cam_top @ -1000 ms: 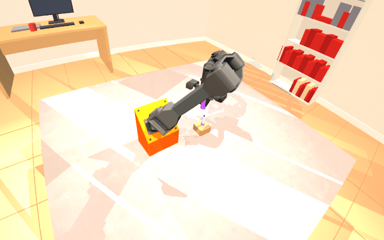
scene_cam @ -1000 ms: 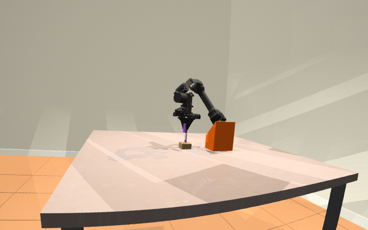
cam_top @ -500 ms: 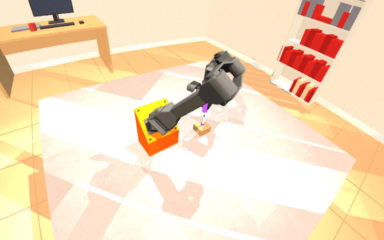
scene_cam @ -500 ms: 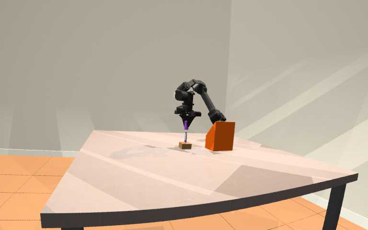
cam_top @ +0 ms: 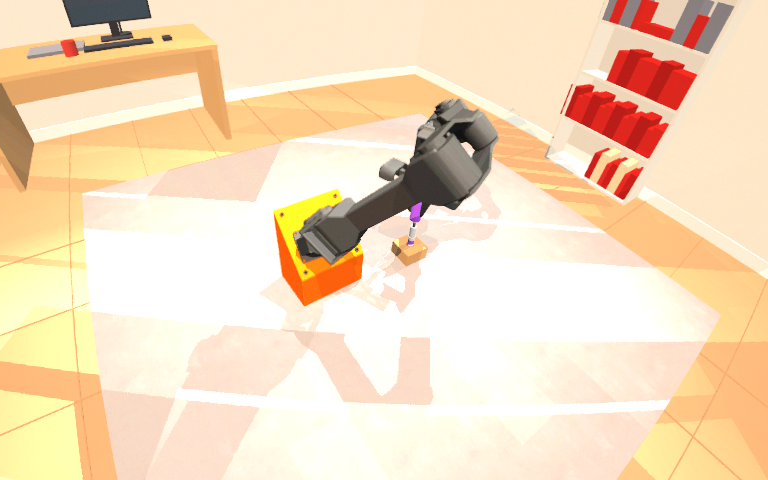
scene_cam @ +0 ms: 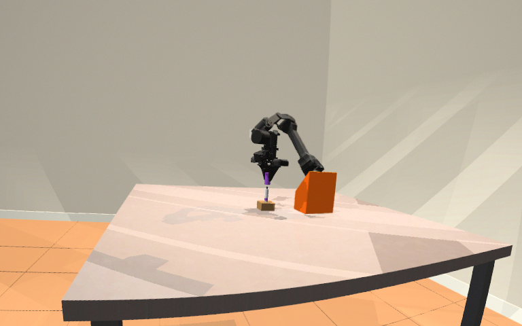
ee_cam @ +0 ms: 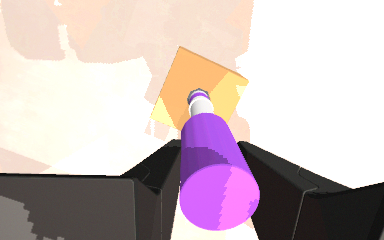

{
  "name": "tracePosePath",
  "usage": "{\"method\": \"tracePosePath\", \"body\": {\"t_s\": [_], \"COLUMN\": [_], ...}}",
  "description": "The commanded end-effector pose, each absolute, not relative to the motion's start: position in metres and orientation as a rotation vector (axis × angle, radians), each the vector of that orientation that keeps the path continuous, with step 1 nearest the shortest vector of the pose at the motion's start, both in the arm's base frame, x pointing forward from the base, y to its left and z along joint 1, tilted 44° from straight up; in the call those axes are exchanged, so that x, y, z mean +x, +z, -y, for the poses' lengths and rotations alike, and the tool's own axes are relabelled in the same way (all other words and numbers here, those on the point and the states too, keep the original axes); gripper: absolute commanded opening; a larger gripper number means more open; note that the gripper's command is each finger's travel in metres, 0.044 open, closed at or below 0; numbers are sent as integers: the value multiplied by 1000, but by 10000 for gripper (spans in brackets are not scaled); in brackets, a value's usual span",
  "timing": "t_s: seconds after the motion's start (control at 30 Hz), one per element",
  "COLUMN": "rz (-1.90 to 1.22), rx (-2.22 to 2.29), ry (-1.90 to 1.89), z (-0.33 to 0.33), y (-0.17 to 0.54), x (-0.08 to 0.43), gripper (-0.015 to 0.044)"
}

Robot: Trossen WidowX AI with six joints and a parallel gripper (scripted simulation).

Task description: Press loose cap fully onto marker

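My gripper (ee_cam: 208,149): clenched on purple cap (ee_cam: 215,165) | cap: directly above marker (ee_cam: 200,105) in holder block (ee_cam: 170,107) | marker tip: hidden behind cap; contact unclear | my fingertips: hidden in top view

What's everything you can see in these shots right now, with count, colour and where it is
marker: one, white with purple bands, upright in the holder block
cap: one, purple, held above the marker's tip
holder block: one, tan, on the table
table: one, pale top, dark edge and legs
desk: one, wooden, far corner, with monitor and keyboard
bookshelf: one, white, red books, by the wall
base block: one, orange, on the table beside the holder block
arm: one, dark grey, bent over the marker
hand: one, dark, shut on the cap
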State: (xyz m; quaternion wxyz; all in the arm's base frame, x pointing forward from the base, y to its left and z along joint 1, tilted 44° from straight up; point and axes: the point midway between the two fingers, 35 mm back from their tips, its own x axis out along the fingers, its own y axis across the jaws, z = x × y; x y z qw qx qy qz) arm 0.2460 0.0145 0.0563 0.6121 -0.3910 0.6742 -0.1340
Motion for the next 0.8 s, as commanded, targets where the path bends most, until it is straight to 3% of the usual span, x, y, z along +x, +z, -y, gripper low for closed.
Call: {"method": "tracePosePath", "body": {"t_s": [0.0,0.77], "rz": [-1556,-1556], "rx": [-906,-907], "ry": [-310,-312], "z": [-9,17], "y": [53,26], "x": [246,248], "gripper": [0,0]}}
